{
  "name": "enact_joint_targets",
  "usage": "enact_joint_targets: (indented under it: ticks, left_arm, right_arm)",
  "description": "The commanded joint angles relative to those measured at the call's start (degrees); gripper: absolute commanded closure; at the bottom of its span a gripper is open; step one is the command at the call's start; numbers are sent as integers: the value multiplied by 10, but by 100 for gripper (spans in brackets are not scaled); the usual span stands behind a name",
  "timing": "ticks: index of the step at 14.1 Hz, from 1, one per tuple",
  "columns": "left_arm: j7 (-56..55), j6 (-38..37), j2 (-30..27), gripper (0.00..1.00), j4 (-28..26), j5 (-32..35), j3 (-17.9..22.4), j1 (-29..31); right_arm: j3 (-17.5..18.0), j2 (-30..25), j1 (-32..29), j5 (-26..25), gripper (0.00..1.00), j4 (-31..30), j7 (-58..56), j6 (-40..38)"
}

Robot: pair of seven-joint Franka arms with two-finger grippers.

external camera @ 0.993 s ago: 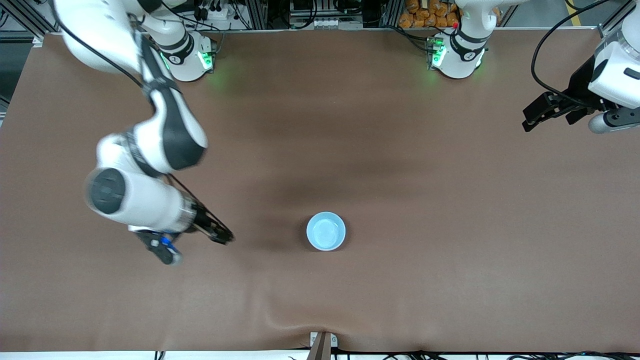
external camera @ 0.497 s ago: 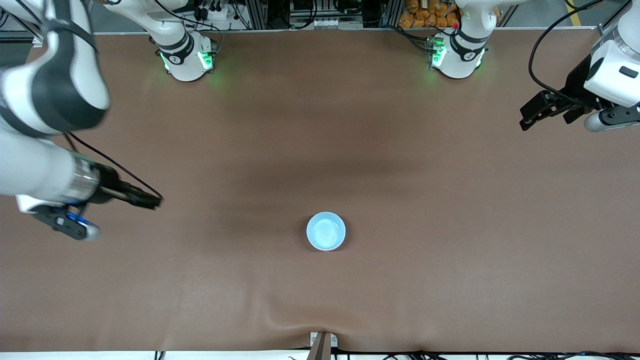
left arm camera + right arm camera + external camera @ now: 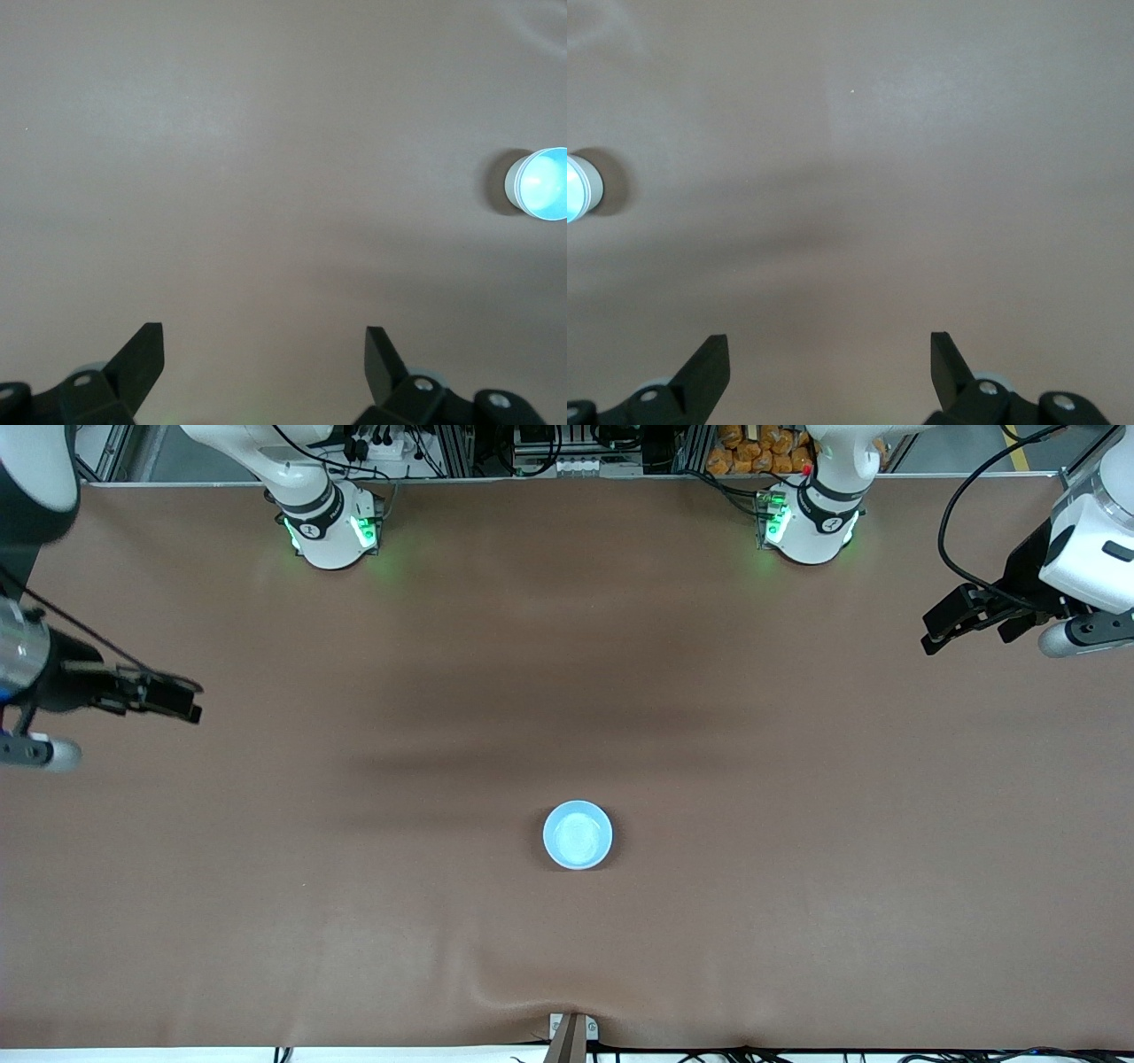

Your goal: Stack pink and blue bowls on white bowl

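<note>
sitting mid-table: glossy round light-blue bowl (image 3: 578, 834), stack top. no writing legible. left gripper (image 3: 950, 624), right gripper (image 3: 173, 698) at 3 and 9 o'clock, both released, empty.

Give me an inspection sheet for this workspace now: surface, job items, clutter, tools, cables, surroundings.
Surface: brown table cover, a wrinkle at the edge nearest the front camera.
Job's things: one stack, blue bowl on top, a pale wall showing beneath it; pink bowl not visible.
Clutter: nothing seen.
Tools: right tool open, empty, over the right arm's end of the table; left tool open, empty, over the left arm's end.
Cables: black cable looping to the left arm's wrist.
Surroundings: equipment rack along the bases' edge; bases lit green.
</note>
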Motion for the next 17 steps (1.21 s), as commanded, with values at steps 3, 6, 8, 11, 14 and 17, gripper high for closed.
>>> enact_joint_targets:
  ticks: [3, 6, 8, 11, 14, 17]
  left_arm:
    - [6, -8, -16, 0, -8, -12, 0, 7]
    - [6, -9, -16, 0, -8, -12, 0, 7]
    - [2, -9, -15, 0, -8, -12, 0, 7]
    - [2, -9, -15, 0, -8, -12, 0, 7]
    - [8, -8, -13, 0, -6, -11, 1, 7]
    - [9, -8, -9, 0, -2, -11, 0, 6]
  right_arm:
    - [-8, -154, -9, -11, 0, -200, -67, 100]
    - [-32, -182, -8, -11, 0, -230, -87, 97]
    - [-37, -167, -8, -12, 0, -177, -127, 84]
    - [-35, -153, -5, -12, 0, -137, -141, 60]
    - [-33, -153, 0, -15, 0, -142, -149, 51]
    - [-37, -153, -6, -16, 0, -146, -220, 50]
